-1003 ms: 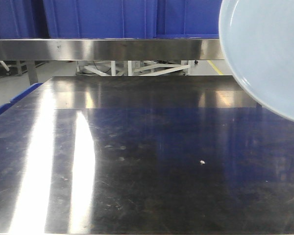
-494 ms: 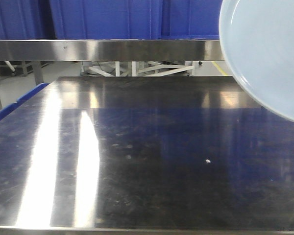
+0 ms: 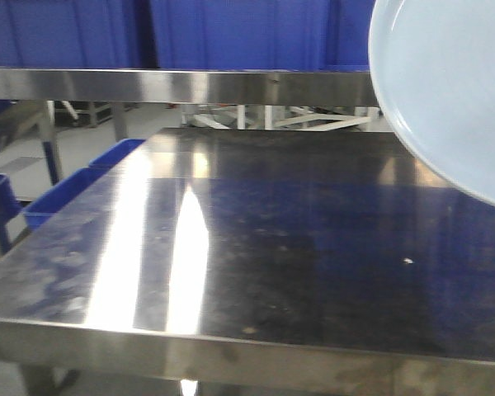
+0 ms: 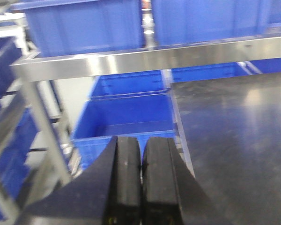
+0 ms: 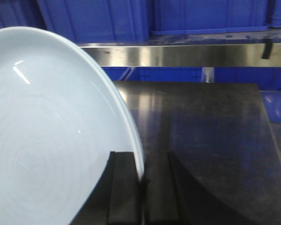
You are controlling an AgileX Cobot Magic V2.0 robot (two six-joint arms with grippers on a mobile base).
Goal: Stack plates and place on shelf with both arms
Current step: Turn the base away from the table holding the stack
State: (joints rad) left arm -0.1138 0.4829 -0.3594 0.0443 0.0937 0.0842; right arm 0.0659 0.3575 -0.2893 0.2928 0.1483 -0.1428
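A pale bluish-white plate [image 3: 445,91] hangs tilted in the air at the upper right of the front view, above the steel table [image 3: 272,231]. In the right wrist view the plate [image 5: 51,140] fills the left half, and my right gripper [image 5: 143,159] is shut on its rim, one finger on each face. My left gripper [image 4: 141,140] is shut with nothing between its fingers, over the table's left edge. The steel shelf [image 3: 173,84] runs across the back, above the table. Neither gripper shows in the front view.
Blue crates [image 3: 231,33] stand on the shelf. Open blue bins [image 4: 126,117] sit lower down off the table's left side, beside a steel frame post [image 4: 42,126]. The table's front edge [image 3: 231,351] lies close. A small white speck [image 3: 407,261] rests on the table.
The front view has backed off and swung: the table slid right and away, its front edge and the blue bins on the left came into sight. The plate keeps its place in the view.
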